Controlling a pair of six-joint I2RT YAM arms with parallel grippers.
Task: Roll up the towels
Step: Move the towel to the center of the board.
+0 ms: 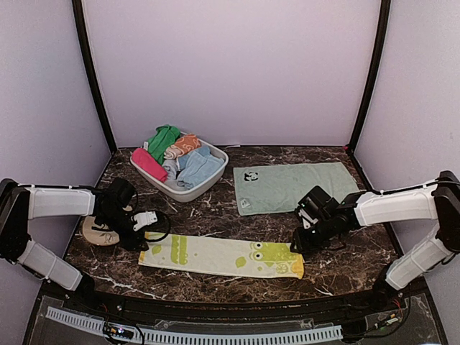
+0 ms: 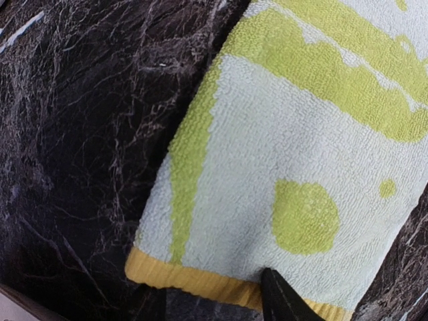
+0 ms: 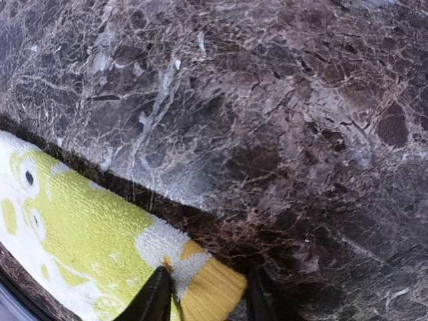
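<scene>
Right fingers (image 3: 155,301): set apart either side of the yellow-lime towel's (image 1: 219,256) hemmed corner; whether they actually pinch it cannot be told.
Left fingers (image 2: 281,301): released, one tip resting at the opposite hem, which lies flat.
Towel: unrolled on the table (image 1: 215,223), stretched from one pair of fingers to the other.
Corner risk: so small a bite likely slips out, or lifts one corner only, starting a skewed, cone-shaped roll.
Hem risk: the left tips may scrape marble and push the cloth into bunches.
Beyond the right fingers: the mint towel (image 1: 295,185) lies near; a wide sweep could drag it.
</scene>
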